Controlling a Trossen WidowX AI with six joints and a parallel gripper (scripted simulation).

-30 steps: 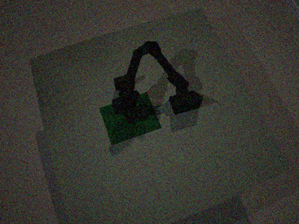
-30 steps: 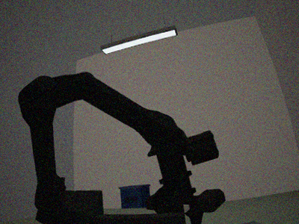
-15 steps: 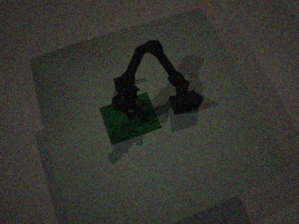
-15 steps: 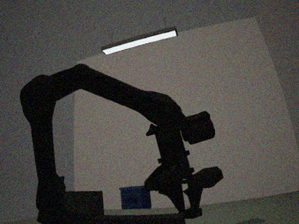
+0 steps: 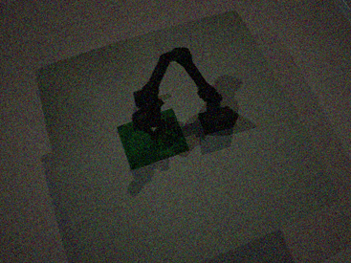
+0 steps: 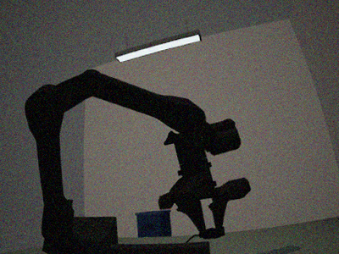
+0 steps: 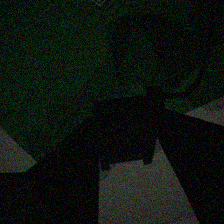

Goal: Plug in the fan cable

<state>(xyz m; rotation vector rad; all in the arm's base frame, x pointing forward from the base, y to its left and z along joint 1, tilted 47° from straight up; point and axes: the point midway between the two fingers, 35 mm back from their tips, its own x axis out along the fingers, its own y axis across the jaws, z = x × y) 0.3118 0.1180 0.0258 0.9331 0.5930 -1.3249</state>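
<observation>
Dim light, arm in silhouette. From the side, the arm (image 6: 123, 97) arches up from its base (image 6: 79, 238) at left & bends down to the gripper (image 6: 210, 231), fingers pointing at the surface. The fingers (image 6: 197, 218) are clamped on a small dark plug (image 6: 212, 232) at their tips; a thin cable (image 6: 192, 238) trails off it to the left, low by the surface. A blue box-shaped object (image 6: 153, 224) sits behind the gripper, between it & the base; can't tell what it is. A lit strip lamp (image 6: 159, 48) hangs overhead.

From above, the green board (image 5: 152, 141) lies on a grey mat (image 5: 100, 205), w/ the gripper (image 5: 152, 126) over its upper-left part, near the edge. The arm's base (image 5: 217, 119) stands just off the board's right corner. Too dark to pick out the header on the board, or whether the plug touches it.

Wrist view: mostly black. The plug (image 7: 131, 135) shows as a dark block in the middle w/ green board (image 7: 55, 65) behind it & pale mat (image 7: 135, 195) below. Fingers blend into shadow here.
</observation>
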